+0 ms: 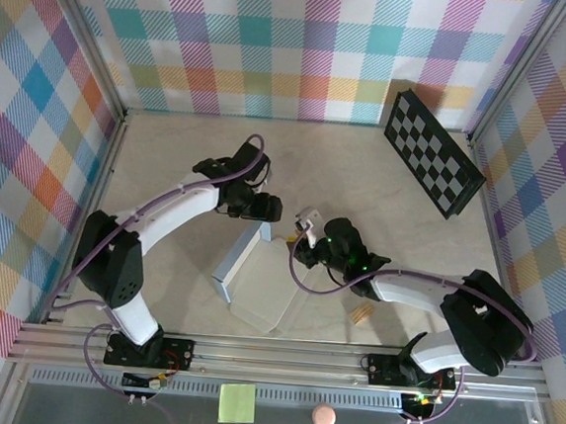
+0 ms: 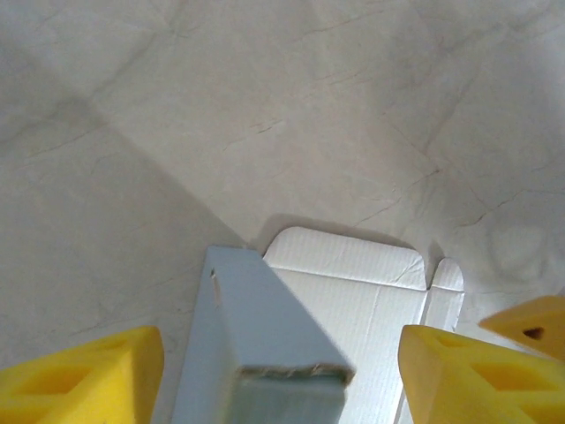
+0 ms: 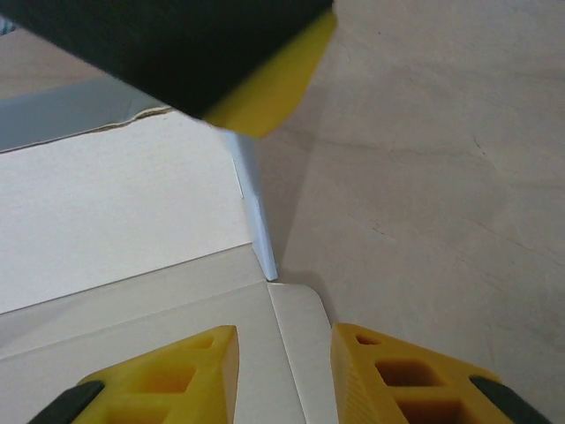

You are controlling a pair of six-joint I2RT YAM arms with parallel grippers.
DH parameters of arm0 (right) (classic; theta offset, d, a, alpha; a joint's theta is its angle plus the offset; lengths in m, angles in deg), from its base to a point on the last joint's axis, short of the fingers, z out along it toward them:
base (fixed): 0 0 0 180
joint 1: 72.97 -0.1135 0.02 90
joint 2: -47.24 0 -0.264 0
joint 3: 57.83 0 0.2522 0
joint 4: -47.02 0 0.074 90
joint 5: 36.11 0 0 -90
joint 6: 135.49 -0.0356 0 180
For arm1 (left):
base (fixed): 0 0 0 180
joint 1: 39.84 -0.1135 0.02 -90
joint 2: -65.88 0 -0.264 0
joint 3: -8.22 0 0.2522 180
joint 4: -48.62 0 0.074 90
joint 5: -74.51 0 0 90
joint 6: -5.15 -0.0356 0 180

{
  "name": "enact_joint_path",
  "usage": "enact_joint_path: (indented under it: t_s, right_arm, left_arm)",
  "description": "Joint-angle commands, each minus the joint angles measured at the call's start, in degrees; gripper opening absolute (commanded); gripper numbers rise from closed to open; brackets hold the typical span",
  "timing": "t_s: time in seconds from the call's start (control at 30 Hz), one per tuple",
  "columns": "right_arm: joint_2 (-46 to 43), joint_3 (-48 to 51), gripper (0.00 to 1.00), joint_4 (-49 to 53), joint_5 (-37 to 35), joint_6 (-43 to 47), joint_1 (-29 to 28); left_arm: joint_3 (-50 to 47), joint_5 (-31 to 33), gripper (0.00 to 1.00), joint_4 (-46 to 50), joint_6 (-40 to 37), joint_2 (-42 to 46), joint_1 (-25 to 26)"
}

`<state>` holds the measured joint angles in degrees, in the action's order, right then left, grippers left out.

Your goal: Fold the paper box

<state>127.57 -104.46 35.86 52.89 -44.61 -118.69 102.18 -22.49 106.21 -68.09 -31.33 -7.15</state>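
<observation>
1. Paper box (image 1: pixel 257 279): pale grey-white cardboard, partly folded. It is laid on the marbled table (image 1: pixel 168 162), under and between both sets of fingers. One long wall is raised; the base panel and small flaps are laid flat.
2. Left gripper (image 2: pixel 282 349): yellow fingers (image 2: pixel 97 375) are spread wide, one to each side of the raised wall's end. Nothing is grasped.
3. Right gripper (image 3: pixel 284 344): yellow fingers (image 3: pixel 168 375) are held partly apart. A small rounded flap of the box is seen in the gap between them, and nothing is seen clamped.
4. Checkerboard panel (image 1: pixel 434 153): propped at the far wall, well beyond the right fingers.
5. Small tan piece (image 1: pixel 359 314): laid on the table behind the right fingers, beside that arm.
6. Yellow-green sticky note (image 1: pixel 237 402) and pink round object (image 1: pixel 324 417): placed on the near ledge, well behind both sets of fingers.
</observation>
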Motion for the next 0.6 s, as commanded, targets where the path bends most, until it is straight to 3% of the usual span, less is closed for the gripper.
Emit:
enact_joint_path:
  t_s: [0.0,0.57]
  right_arm:
    - [-2.7,1.2,0.34,0.9,-1.5,0.1,0.2]
    - [-4.0,4.6,0.34,-0.1,-4.0,-0.9,0.3]
  left_arm:
    - [4.6,1.9,0.70,7.1,-3.9,-3.6,1.2]
    - [14.4,6.0,0.52,15.3,-8.0,-15.7,3.1]
